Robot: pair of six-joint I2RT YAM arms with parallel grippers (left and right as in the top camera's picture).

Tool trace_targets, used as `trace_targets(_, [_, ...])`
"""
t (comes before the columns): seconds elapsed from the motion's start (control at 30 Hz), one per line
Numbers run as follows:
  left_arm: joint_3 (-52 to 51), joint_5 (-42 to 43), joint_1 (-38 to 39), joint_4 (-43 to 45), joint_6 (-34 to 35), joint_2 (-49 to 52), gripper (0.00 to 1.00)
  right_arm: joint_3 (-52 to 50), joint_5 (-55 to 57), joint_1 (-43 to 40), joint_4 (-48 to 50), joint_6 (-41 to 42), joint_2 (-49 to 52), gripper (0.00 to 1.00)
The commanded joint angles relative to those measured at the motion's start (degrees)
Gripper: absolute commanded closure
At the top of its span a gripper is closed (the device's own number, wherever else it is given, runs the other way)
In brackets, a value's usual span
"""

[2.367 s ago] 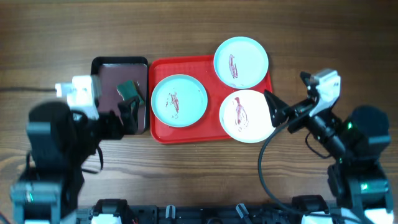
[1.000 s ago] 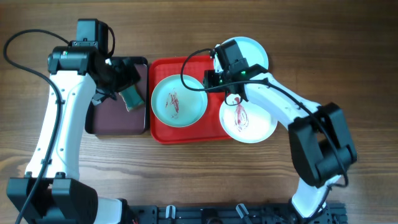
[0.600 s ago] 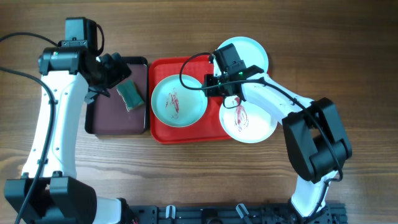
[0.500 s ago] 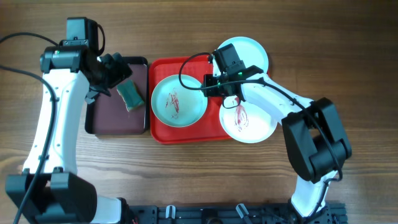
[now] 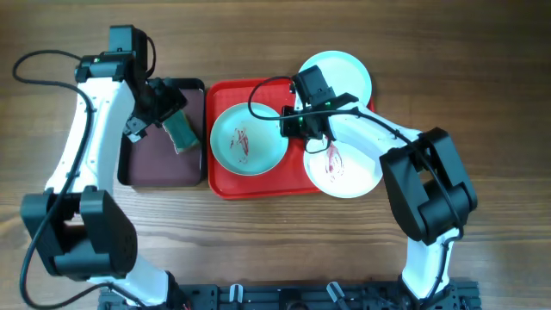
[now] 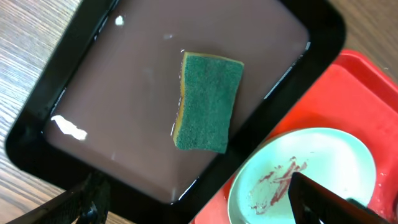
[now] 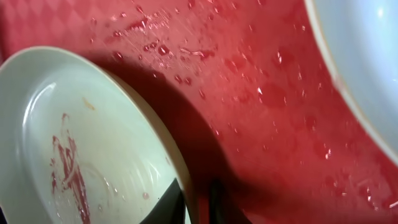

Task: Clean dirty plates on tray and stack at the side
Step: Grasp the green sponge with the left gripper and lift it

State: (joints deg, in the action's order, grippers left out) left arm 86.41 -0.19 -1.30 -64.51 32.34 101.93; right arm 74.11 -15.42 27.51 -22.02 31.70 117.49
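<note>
Right tool [image 7: 194, 202] pinches rim of mint plate [image 7: 81, 143], bare tray [image 7: 261, 93] beside.

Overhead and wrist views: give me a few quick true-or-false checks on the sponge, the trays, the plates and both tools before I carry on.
1. The sponge lies loose in the dark tray. True.
2. The left tool is shut on the sponge. False: its fingers stand wide apart above it, holding nothing.
3. The right tool pinches the rim of a smeared plate. True.
4. The white plate is clean. False: it carries a red-brown smear.
5. The red tray sits to the left of the dark tray. False: it sits to its right.
</note>
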Motion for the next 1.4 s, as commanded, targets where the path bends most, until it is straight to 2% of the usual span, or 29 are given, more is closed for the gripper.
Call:
trace_targets(0.0, [-0.33,-0.33,-0.48,0.00,2.89,3.34,0.15,0.24,-0.15,0.31,-1.62,1.42,1.42,0.89])
trace_targets(0.23, [-0.96,0.74,-0.42,0.50,4.96,7.65,0.15,0.24,-0.13,0.31,-1.81,1.49,1.42,0.96])
trace_targets(0.33, [-4.66,0.76,-0.44,5.79,6.78,8.55,0.16,0.24,-0.15,0.31,-1.14,1.51,1.42,0.96])
trace_targets(0.4, [-6.75,0.76,-0.42,9.97,6.91,8.76,0.21,0.24,-0.15,0.31,-1.14,1.51,1.42,0.95])
trace_targets(0.43, [-7.54,0.81,-0.42,11.93,6.49,8.76,0.25,0.24,-0.15,0.31,-1.14,1.46,1.42,0.96])
trace_targets(0.5, [-8.46,2.34,-0.28,15.28,0.85,8.76,0.29,0.24,-0.15,0.31,-1.05,1.51,1.42,0.96])
trace_targets(0.57, [-8.70,3.32,0.33,16.65,-4.33,8.87,0.28,0.24,-0.15,0.31,-0.90,1.51,1.42,0.96])
trace_targets(0.63, [-8.70,3.37,0.87,17.14,-6.73,9.03,0.28,0.24,-0.15,0.31,-0.87,1.51,1.42,0.96])
trace_targets(0.73, [-8.74,3.34,1.38,17.03,-6.88,9.79,0.34,0.24,-0.15,0.31,-0.72,1.49,1.42,0.96])
trace_targets(0.9, [-8.74,3.30,1.51,15.91,-6.43,12.57,0.37,0.24,-0.15,0.28,-0.68,1.49,1.42,0.95])
trace_targets(1.0, [-8.74,3.10,1.51,15.98,-6.40,12.76,0.47,0.24,-0.15,0.31,-0.68,1.46,1.42,0.96])
trace_targets(1.07, [-8.74,3.10,1.51,16.06,-6.40,12.81,0.57,0.24,-0.13,0.28,-0.59,1.46,1.42,0.96])
trace_targets(1.23, [-8.74,2.43,1.53,16.46,-6.40,14.16,0.61,0.24,-0.13,0.28,-0.46,1.46,1.42,0.96])
trace_targets(1.27, [-8.74,2.45,1.53,16.59,-6.40,14.64,0.67,0.24,-0.13,0.28,-0.35,1.42,1.42,0.96])
trace_targets(1.33, [-8.74,2.45,1.53,16.79,-6.43,15.37,0.94,0.24,-0.13,0.28,-0.24,1.42,1.42,0.96])
trace_targets(1.37, [-8.74,2.47,1.53,16.81,-6.40,15.39,0.96,0.24,-0.13,0.28,-0.02,1.42,1.42,0.96])
